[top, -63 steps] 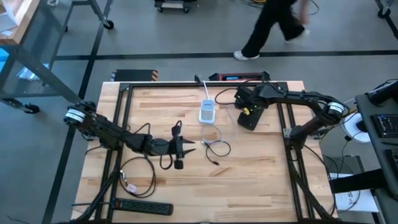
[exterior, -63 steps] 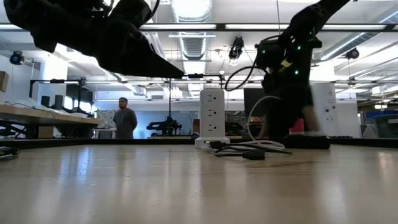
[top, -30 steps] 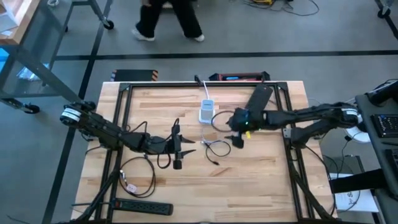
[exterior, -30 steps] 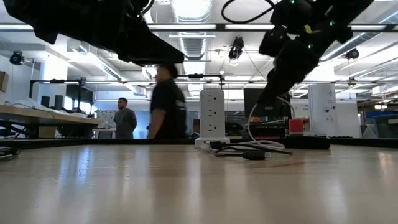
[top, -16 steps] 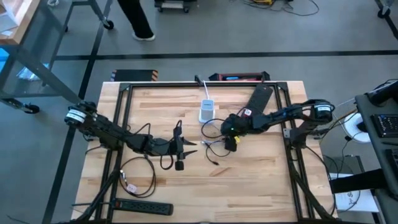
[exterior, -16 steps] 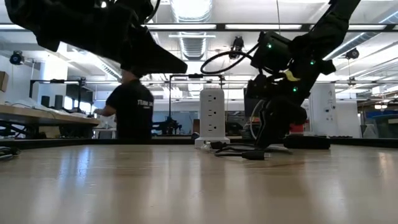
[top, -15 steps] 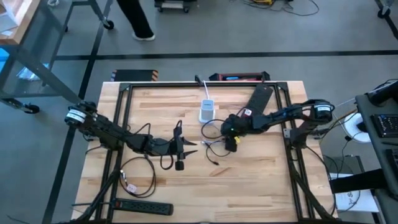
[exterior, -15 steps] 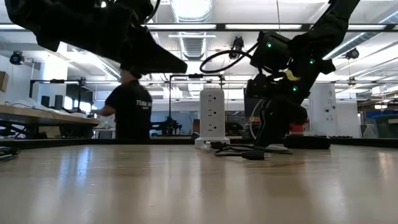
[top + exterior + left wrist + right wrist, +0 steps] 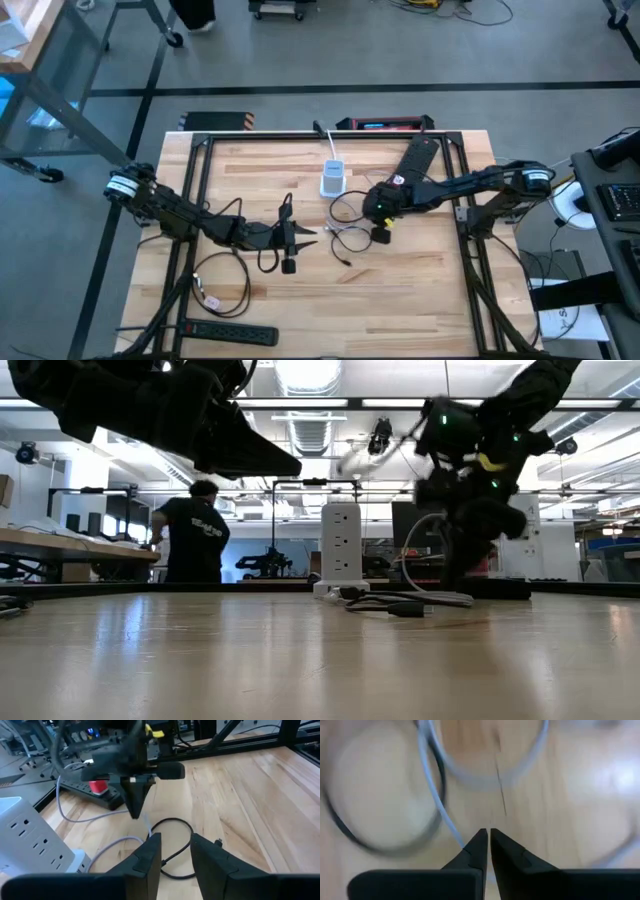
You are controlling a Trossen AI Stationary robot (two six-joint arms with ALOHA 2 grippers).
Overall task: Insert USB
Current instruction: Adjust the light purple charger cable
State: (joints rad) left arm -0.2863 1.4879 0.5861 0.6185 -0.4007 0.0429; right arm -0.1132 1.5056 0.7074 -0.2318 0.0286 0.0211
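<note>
Two grippers are in view, and only one stands over the work. The right gripper [image 9: 379, 232] sits just right of centre in the high view, directly over the loose cable [image 9: 345, 238] that coils on the table [image 9: 420, 300]. The right wrist view shows its fingertips [image 9: 481, 845] pressed almost together, with a pale strand of cable [image 9: 440, 815] running into the narrow gap. Whether the strand is actually clamped cannot be told.

The USB plug [image 9: 344, 261] appears to be the small dark end of the cable, lying on the wood below and to the left of the right gripper in the high view. The white power tower [image 9: 332, 179] stands upper centre, above the coil; in the low view it rises upright at mid-frame [image 9: 340, 548].

The left gripper [image 9: 300, 238] waits left of centre, fingers [image 9: 145, 862] parted with nothing between them, aimed toward the coil.

Key relation: the plug lies between the two grippers, near both. Its long axis cannot be made out. Judgement: the plug must be grasped at its body and aligned to a port on the tower before insertion; that step is not yet done.
</note>
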